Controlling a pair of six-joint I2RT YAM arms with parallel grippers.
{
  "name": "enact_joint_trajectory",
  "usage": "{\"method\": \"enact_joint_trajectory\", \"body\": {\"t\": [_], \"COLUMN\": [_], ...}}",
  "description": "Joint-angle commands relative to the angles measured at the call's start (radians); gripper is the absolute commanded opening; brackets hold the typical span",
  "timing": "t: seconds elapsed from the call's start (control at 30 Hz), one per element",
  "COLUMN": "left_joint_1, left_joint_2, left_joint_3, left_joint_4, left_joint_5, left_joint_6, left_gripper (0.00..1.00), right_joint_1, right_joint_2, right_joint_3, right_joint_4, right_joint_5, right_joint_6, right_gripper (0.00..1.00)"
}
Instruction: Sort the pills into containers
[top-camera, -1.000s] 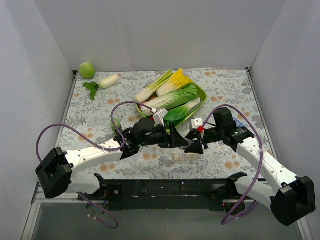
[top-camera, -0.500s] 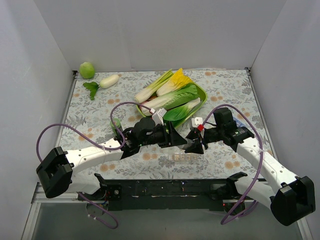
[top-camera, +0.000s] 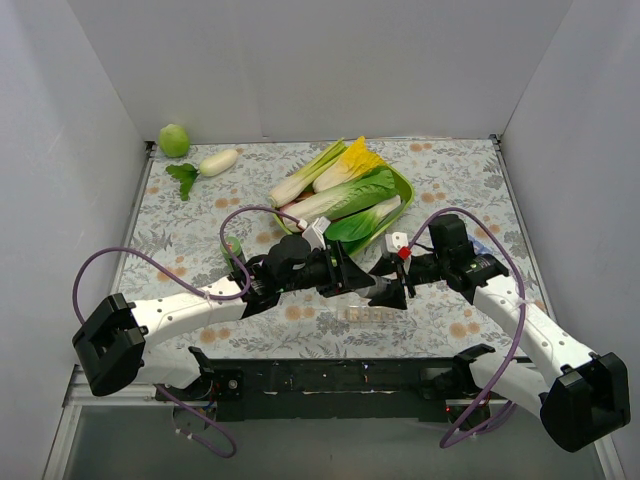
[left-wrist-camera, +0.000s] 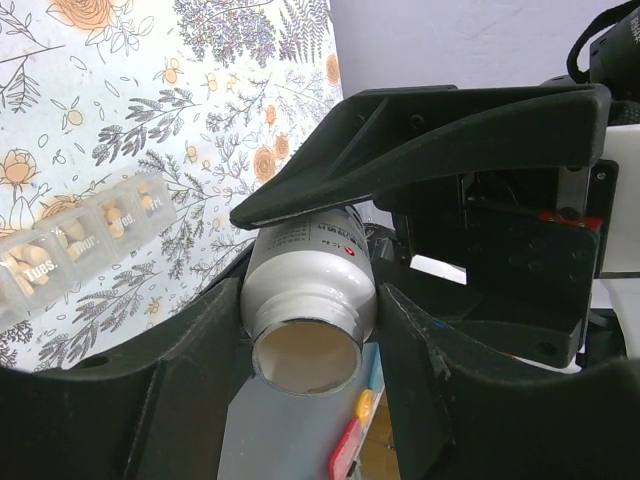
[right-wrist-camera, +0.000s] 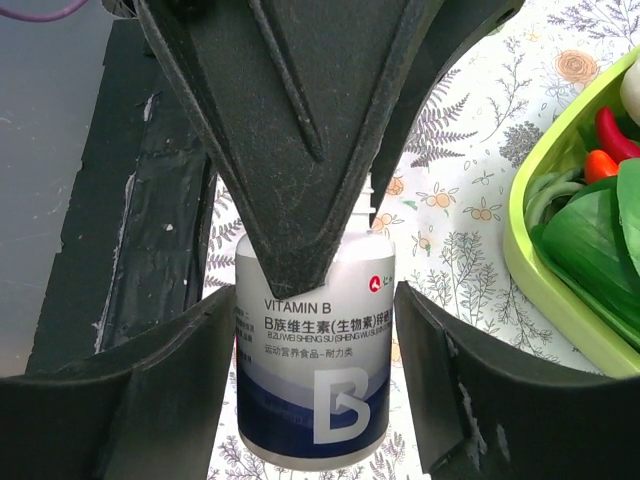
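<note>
A white Vitamin B bottle (right-wrist-camera: 313, 400) with its cap off hangs above the table between my two grippers. In the left wrist view its open mouth (left-wrist-camera: 306, 356) faces the camera. My left gripper (left-wrist-camera: 310, 300) is shut on the bottle's neck end. My right gripper (right-wrist-camera: 313, 300) is closing on its label end, and the left finger crosses over it. In the top view both grippers meet, left (top-camera: 375, 287) and right (top-camera: 392, 292), and hide the bottle. The containers, a translucent strip (top-camera: 372, 316), lie on the table just in front of them and hold pale pills (left-wrist-camera: 80, 235).
A green bowl (top-camera: 403, 185) of vegetables stands behind the grippers and shows at the right wrist view's edge (right-wrist-camera: 540, 270). A green round fruit (top-camera: 174, 140) and a white radish (top-camera: 218, 161) lie far left. A small green object (top-camera: 232, 245) sits near the left arm.
The left gripper has turned slightly. The container strip has not moved.
</note>
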Motion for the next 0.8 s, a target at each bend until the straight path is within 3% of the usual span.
{"method": "enact_joint_trajectory", "body": {"t": [0.0,0.07,0.1,0.2,0.27,0.3,0.4,0.5,0.53,0.63,0.7,0.73,0.77], "left_joint_1": [-0.006,-0.006,-0.006,-0.003,0.002,0.005,0.034,0.08,0.095,0.101,0.103,0.104,0.104], "left_joint_2": [-0.024,-0.026,-0.026,-0.035,-0.058,-0.071,-0.151,-0.271,-0.306,-0.421,-0.49,-0.51,-0.53], "left_joint_3": [-0.001,-0.001,0.0,0.0,0.003,0.003,0.022,0.066,0.085,0.164,0.178,0.177,0.171], "left_joint_4": [0.024,0.026,0.026,0.034,0.037,0.034,-0.012,-0.131,-0.187,-0.362,-0.426,-0.439,-0.447], "left_joint_5": [-0.014,-0.014,-0.016,-0.017,-0.016,-0.014,-0.007,-0.037,-0.062,-0.236,-0.322,-0.342,-0.355], "left_joint_6": [-0.015,-0.019,-0.022,-0.028,-0.025,-0.009,0.062,0.197,0.245,0.393,0.445,0.471,0.483], "left_gripper": [0.11,0.11,0.11,0.15,0.3,0.47,0.77,0.88,0.98,0.98,0.98,0.98,0.98], "right_joint_1": [-0.005,-0.004,-0.004,-0.005,-0.011,-0.014,-0.045,-0.094,-0.109,-0.201,-0.328,-0.432,-0.508], "right_joint_2": [-0.013,-0.013,-0.013,-0.013,-0.013,-0.013,-0.013,-0.007,-0.004,0.009,0.016,0.016,0.025], "right_joint_3": [-0.007,-0.008,-0.008,-0.004,0.004,0.009,0.042,0.129,0.157,0.287,0.367,0.383,0.387], "right_joint_4": [0.041,0.043,0.044,0.043,0.041,0.04,0.04,0.022,0.006,0.018,0.168,0.255,0.537], "right_joint_5": [-0.038,-0.043,-0.044,-0.043,-0.049,-0.06,-0.08,-0.083,-0.083,-0.063,-0.051,-0.04,-0.022], "right_joint_6": [0.013,0.016,0.019,0.022,0.025,0.03,0.051,0.083,0.091,0.158,0.34,0.46,0.578], "right_gripper": [0.68,0.55,0.34,0.15,0.12,0.11,0.09,0.08,0.08,0.08,0.08,0.08,0.08]}}
